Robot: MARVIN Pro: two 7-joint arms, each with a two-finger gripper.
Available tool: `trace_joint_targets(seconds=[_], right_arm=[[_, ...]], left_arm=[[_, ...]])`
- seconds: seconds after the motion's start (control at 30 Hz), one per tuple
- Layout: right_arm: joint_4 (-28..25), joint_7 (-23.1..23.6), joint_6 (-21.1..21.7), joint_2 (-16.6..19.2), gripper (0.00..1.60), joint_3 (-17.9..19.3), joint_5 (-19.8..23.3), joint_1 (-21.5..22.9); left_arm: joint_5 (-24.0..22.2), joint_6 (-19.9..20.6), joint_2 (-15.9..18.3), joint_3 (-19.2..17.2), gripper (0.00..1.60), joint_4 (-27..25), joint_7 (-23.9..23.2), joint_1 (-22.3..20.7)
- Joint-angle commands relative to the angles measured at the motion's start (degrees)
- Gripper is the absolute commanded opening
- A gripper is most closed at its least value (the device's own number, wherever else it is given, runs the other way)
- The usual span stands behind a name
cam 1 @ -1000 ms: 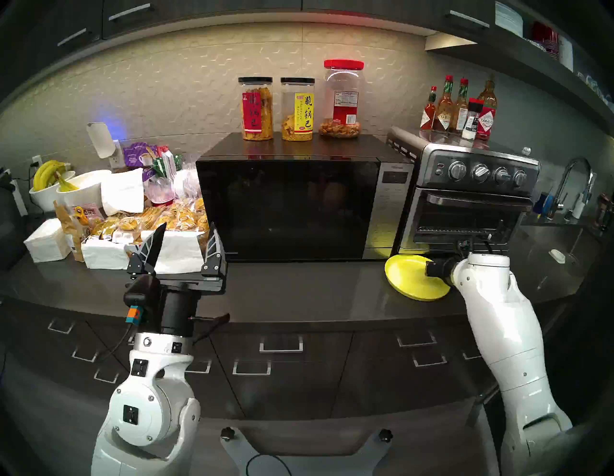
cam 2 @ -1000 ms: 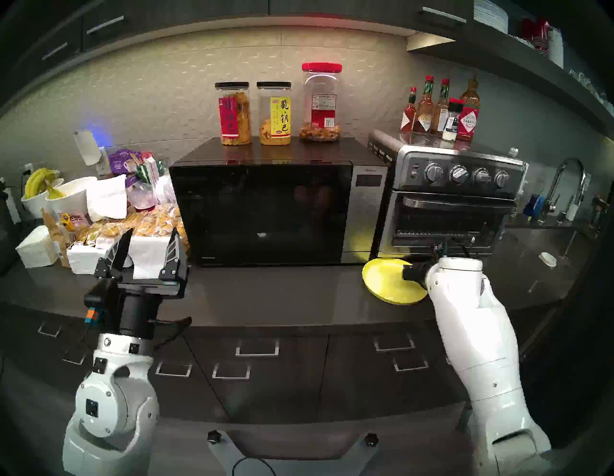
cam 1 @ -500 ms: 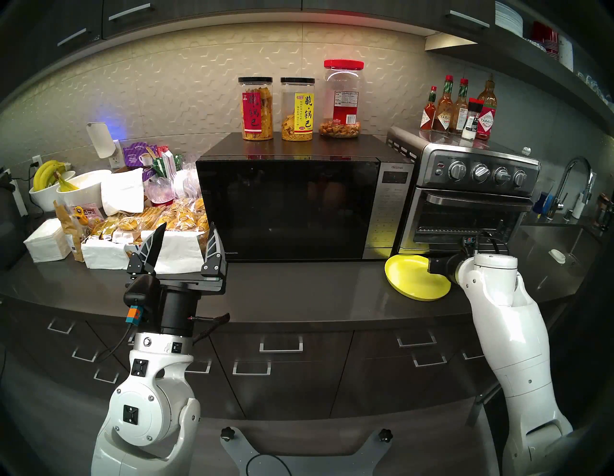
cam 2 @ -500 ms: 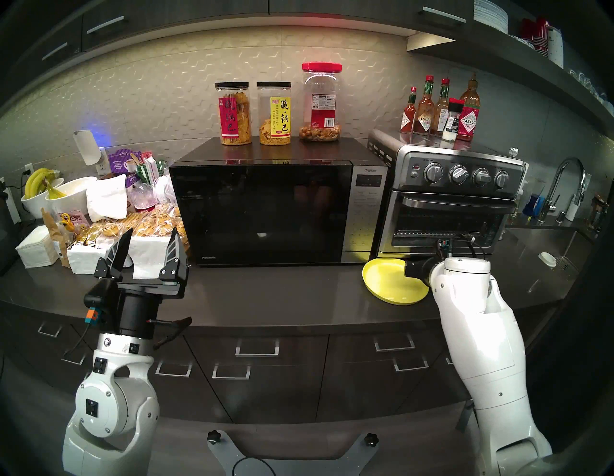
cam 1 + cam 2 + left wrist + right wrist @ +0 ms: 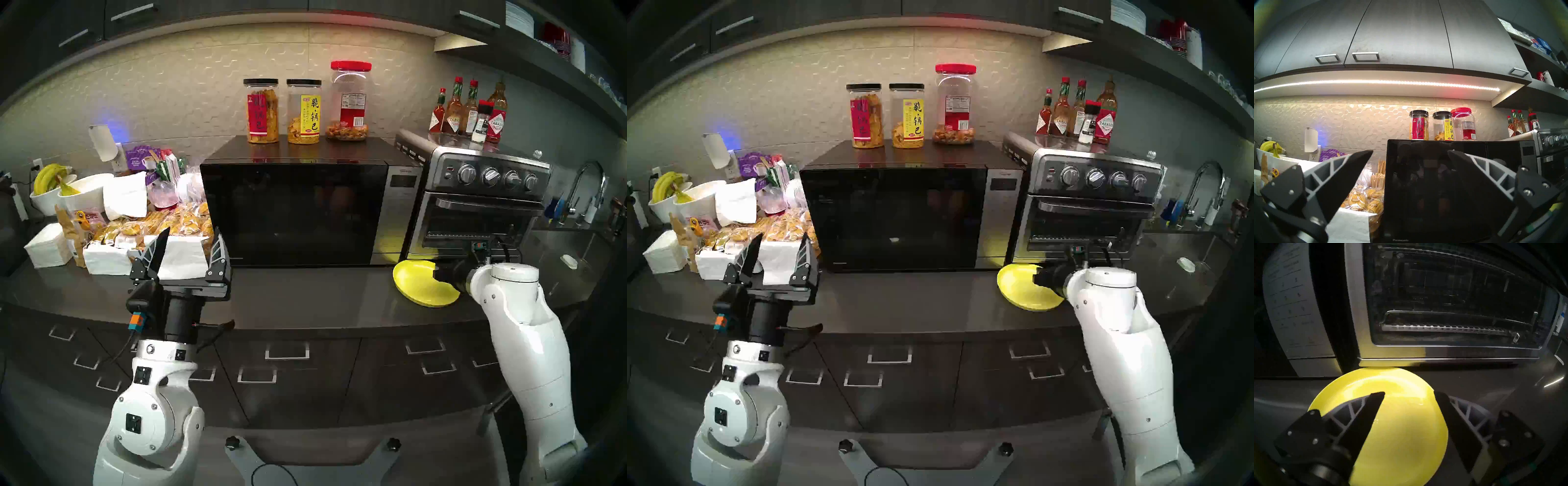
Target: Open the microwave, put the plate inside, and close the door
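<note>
The black-and-grey microwave (image 5: 397,217) stands at the middle of the counter, and its dark glass door (image 5: 291,213) is shut. A yellow plate (image 5: 415,285) lies flat on the counter at the microwave's right front corner, touching the toaster oven's base. My right gripper (image 5: 1408,394) hovers low over the plate (image 5: 1400,429), open, with one finger above the plate's inside and the other past its right rim. My left gripper (image 5: 191,234) is open and empty, pointing at the left edge of the door (image 5: 1440,178).
A steel toaster oven (image 5: 481,203) stands to the right of the microwave, with sauce bottles (image 5: 468,108) on top. Three jars (image 5: 303,112) sit on the microwave. Snack packs and napkins (image 5: 152,234) and banana bowls (image 5: 51,193) crowd the left. A sink (image 5: 576,244) lies far right.
My right wrist and forearm have swung to the right while the gripper stays over the plate. The left arm, the plate and the door have not moved.
</note>
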Motion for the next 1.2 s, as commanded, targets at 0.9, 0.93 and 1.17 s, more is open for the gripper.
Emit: trace_joint_targets(seconds=[0.9,0.93,1.17], right_arm=[[0.42,2.70,1.24,-2.76,0.00,-5.33,2.46,3.72],[0.93,2.55,1.29,-2.99,0.00,-5.70,2.42,4.19],[3.58,1.94,1.26,-4.10,0.00,-7.16,2.56,6.60]], left_arm=[[0.11,-0.12,-0.11,-0.06,1.60,-1.10,0.14,0.13],[0.10,-0.12,-0.11,-0.06,1.60,-1.10,0.14,0.12],[0.09,-0.13,-0.10,-0.06,1.60,-1.07,0.13,0.10]])
